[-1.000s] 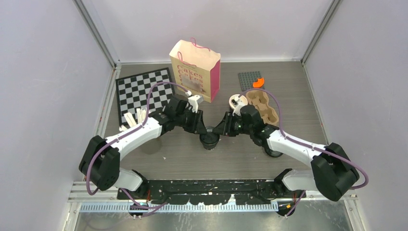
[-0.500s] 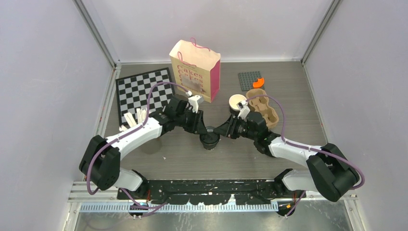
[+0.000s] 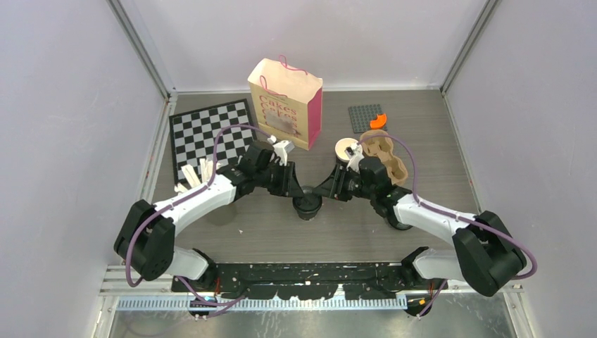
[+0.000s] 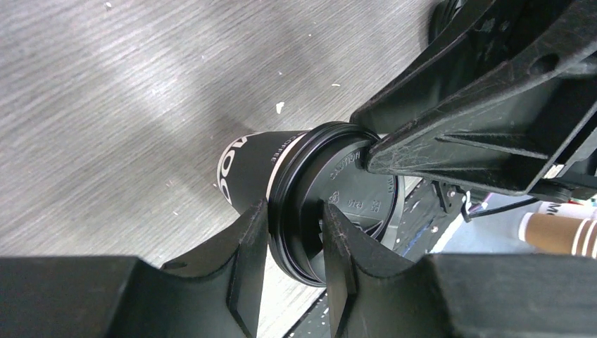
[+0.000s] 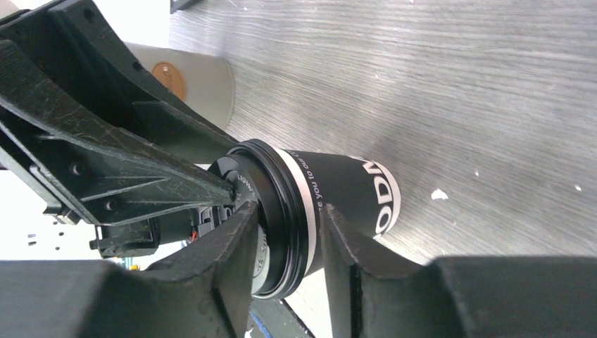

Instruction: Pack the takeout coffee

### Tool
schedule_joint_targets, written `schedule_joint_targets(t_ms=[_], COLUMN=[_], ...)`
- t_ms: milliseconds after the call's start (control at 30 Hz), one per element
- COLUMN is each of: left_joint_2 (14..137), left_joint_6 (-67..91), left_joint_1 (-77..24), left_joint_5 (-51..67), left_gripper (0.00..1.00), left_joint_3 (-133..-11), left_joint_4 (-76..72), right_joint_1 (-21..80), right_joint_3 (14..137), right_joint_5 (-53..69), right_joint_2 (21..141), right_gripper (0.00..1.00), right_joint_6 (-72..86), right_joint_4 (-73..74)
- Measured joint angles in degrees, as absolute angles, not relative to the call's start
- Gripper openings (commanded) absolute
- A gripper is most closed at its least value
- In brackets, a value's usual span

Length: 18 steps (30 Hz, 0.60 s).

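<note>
A black coffee cup [image 3: 307, 205] with a round black lid [image 4: 352, 204] stands at the table's middle. My left gripper [image 3: 296, 191] and right gripper [image 3: 322, 191] meet over it from either side. In the left wrist view my left gripper [image 4: 296, 211] is shut on the lid's rim, one finger outside and one on the lid top. In the right wrist view my right gripper [image 5: 288, 211] is opening around the opposite rim, with the cup's sleeve [image 5: 352, 190] beyond. A round black thing [image 3: 400, 224] shows partly under my right forearm.
A brown cup carrier [image 3: 384, 158] and a black cup [image 3: 346, 149] with a cream top stand behind my right gripper. A paper bag [image 3: 285, 102] stands at the back. A chessboard [image 3: 208, 134] and white sticks [image 3: 197, 172] are at left. A grey plate [image 3: 365, 116] is at back right.
My right wrist has shifted slightly back and forth beside the cup. The cup and my left gripper have stayed where they were.
</note>
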<state>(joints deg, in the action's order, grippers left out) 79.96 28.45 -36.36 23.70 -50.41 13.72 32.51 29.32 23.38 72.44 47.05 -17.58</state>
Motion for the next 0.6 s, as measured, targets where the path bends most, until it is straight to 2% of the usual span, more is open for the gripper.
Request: schedule_joint_targets(t_ms=[133,233,400,600], left_joint_2=[79.9,79.9,80.1,80.1], left_joint_6=[31.4,32.9,34.2,34.5], left_joint_1=[-36.4,-36.4,-36.4,-36.5], left_joint_5=[23.8,23.7,23.6,23.6], left_gripper=[0.34,0.34,0.34,0.34], left_joint_3=[-50.2,-50.2,-50.2,-50.2], left_joint_4=[13.8,13.9,14.0,14.0], right_joint_1=[32.5,32.4,32.4,32.4], right_joint_3=[33.4,34.9,34.9,34.8], right_joint_5=[22.5,22.5,23.7,26.2], right_joint_2=[71.3,70.0,67.2,67.0], right_gripper=[0.62,0.65,0.53,0.46], right_joint_6=[44.2,43.0,42.8,43.9], right_joint_4=[-6.4,-0.8,3.5,3.5])
